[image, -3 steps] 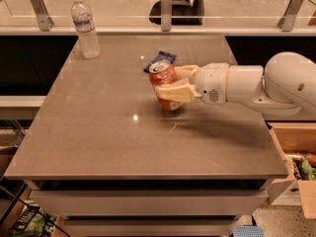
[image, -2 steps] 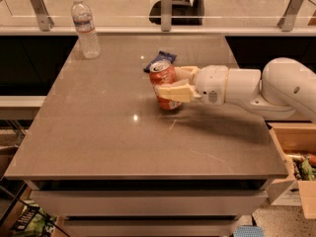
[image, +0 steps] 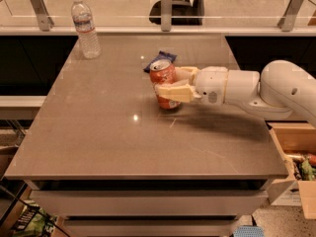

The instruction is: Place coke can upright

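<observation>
Hand [image: 168, 83] is pinching the coke can [image: 162, 74] sideways about its middle. The can's long axis is standing near-vertical, its base apparently touching the worktop [image: 98, 127].

Claw [image: 167, 83] clasped round the coke can [image: 162, 75] on the grey worktop [image: 123, 142].
The coke can is nearly upright, silver top up and leaning slightly. The claw comes in from the can's right on a white arm [image: 256, 88], one finger [image: 173, 92] across the can's front and the other behind it. A dark-blue packet [image: 159, 58] lies just behind the can. A water bottle [image: 85, 28] stands well off to its far left.
</observation>
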Robot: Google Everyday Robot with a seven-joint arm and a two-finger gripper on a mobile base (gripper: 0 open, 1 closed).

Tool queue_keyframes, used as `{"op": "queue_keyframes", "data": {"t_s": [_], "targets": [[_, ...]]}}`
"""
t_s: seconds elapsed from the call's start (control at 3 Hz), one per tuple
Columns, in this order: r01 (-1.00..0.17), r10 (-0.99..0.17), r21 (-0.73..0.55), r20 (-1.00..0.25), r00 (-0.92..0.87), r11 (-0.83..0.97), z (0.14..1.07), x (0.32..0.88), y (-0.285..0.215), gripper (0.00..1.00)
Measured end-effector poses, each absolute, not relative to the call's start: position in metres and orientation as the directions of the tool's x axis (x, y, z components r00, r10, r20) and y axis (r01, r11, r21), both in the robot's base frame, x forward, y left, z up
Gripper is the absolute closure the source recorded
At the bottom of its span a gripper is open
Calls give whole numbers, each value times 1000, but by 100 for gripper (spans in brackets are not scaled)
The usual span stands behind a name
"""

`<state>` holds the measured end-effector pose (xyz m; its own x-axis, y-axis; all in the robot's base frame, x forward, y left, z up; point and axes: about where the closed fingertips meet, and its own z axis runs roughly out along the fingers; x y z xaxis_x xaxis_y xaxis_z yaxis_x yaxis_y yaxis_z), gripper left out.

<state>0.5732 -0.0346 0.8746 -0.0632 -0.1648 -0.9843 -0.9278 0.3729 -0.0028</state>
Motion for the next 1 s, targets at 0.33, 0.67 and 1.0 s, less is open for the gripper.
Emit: {"op": "queue_keyframes", "data": {"t_s": [0.33, 0.67, 1.0], "targets": [[-928, -165, -3, -984, -63, 373, 875, 573, -35, 100], [-928, -148, 3, -987, -63, 371, 871, 575, -35, 100], [-928, -148, 3, -987, -63, 371, 873, 575, -35, 100]]}}
